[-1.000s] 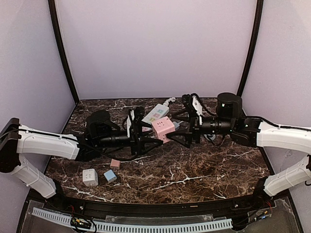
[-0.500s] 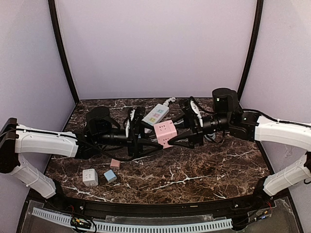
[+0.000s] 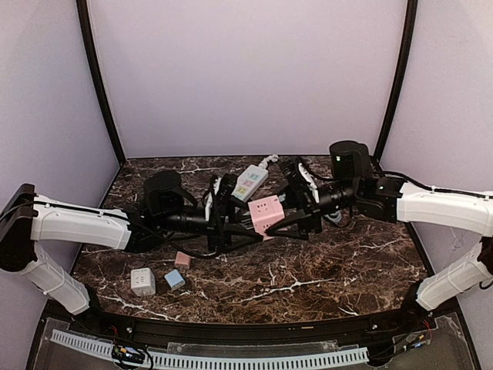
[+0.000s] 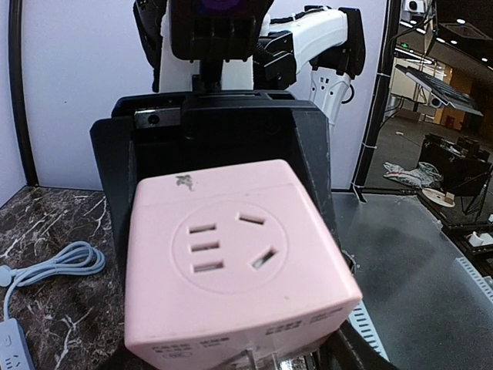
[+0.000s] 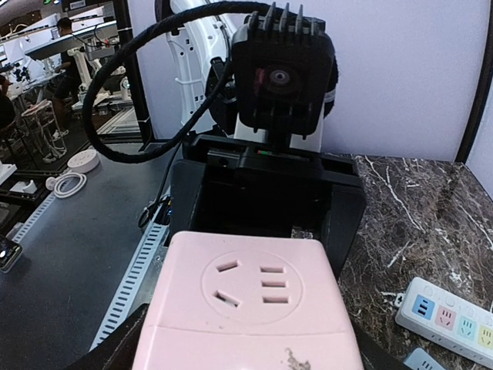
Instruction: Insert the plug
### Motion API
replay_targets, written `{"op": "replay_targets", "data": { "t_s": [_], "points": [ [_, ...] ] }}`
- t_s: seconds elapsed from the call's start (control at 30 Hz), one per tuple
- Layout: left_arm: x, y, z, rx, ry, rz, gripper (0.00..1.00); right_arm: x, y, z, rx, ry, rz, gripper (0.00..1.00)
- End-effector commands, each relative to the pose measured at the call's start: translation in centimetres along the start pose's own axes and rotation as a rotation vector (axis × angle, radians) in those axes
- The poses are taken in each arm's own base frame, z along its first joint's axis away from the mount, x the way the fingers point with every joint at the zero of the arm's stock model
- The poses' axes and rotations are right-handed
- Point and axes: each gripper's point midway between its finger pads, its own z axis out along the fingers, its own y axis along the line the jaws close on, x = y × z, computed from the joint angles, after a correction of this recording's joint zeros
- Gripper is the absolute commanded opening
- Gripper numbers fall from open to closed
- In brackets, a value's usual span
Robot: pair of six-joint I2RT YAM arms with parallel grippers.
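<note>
From above, my left hand [image 3: 248, 222] and my right hand [image 3: 286, 216] meet over the middle of the dark marble tabletop [image 3: 323, 270]. The pale pink cube-shaped socket block [image 3: 266, 213] sits between them. My left hand is partly closed and grips the block from the left. My right hand's fingers flank it from the right, about half open, and I cannot tell whether they press on it. A white power strip with coloured sockets [image 3: 248, 182] lies just behind the block. Well apart, near my left arm, lie a small white cube adapter [image 3: 142, 280], a small blue block [image 3: 175, 279] and a small pink block [image 3: 182, 259].

My left wrist camera shows the pink block filling the view, a five-hole socket face towards me and my right hand's black housing close behind it. A grey cable [image 4: 62, 262] loops on the tabletop at the left.

My right wrist camera shows the same socket face of the block, with my left hand's black housing behind it and the power strip at the lower right.
</note>
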Motion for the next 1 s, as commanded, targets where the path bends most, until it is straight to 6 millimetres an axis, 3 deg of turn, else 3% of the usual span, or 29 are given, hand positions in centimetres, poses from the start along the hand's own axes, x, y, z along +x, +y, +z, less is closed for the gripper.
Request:
{"op": "replay_targets", "data": {
  "t_s": [0.0,0.13,0.4,0.47,0.53,0.57,0.6,0.67,0.83,0.97],
  "points": [
    [-2.3,-0.2,0.4,0.014,-0.059,0.043,0.01,-1.0,1.7,0.6,-0.108,-0.034,-0.018,0.71],
    [-2.3,0.0,0.4,0.007,-0.062,0.050,0.01,-1.2,1.7,0.7,-0.120,-0.036,-0.017,0.63],
    [-2.0,0.9,0.4,-0.032,-0.067,0.038,0.02,-1.6,1.7,0.7,-0.118,-0.043,-0.013,0.29],
    [-1.7,1.6,0.3,-0.055,-0.054,0.022,0.16,-1.6,1.3,0.7,-0.095,-0.038,-0.005,0.22],
    [-1.1,2.2,0.0,-0.081,-0.032,0.000,0.53,-1.5,0.7,0.7,-0.055,-0.028,0.008,0.13],
    [-0.9,2.2,-0.2,-0.089,-0.027,0.004,0.60,-1.5,0.3,0.7,-0.030,-0.023,0.013,0.07],
    [-0.2,2.4,-0.4,-0.106,-0.010,-0.004,0.74,-1.4,0.0,0.6,-0.010,-0.019,0.016,0.01],
    [0.6,2.6,-0.8,-0.135,0.005,-0.003,0.87,-1.4,-1.0,0.3,0.046,-0.008,0.026,0.00],
    [2.6,4.1,-1.9,-0.249,0.062,-0.007,0.91,-1.5,-3.5,-0.6,0.204,0.035,0.067,0.00],
    [5.4,7.2,-3.1,-0.439,0.162,-0.036,0.90,-0.5,-6.2,-2.6,0.422,0.077,0.127,0.00]
  ]
}}
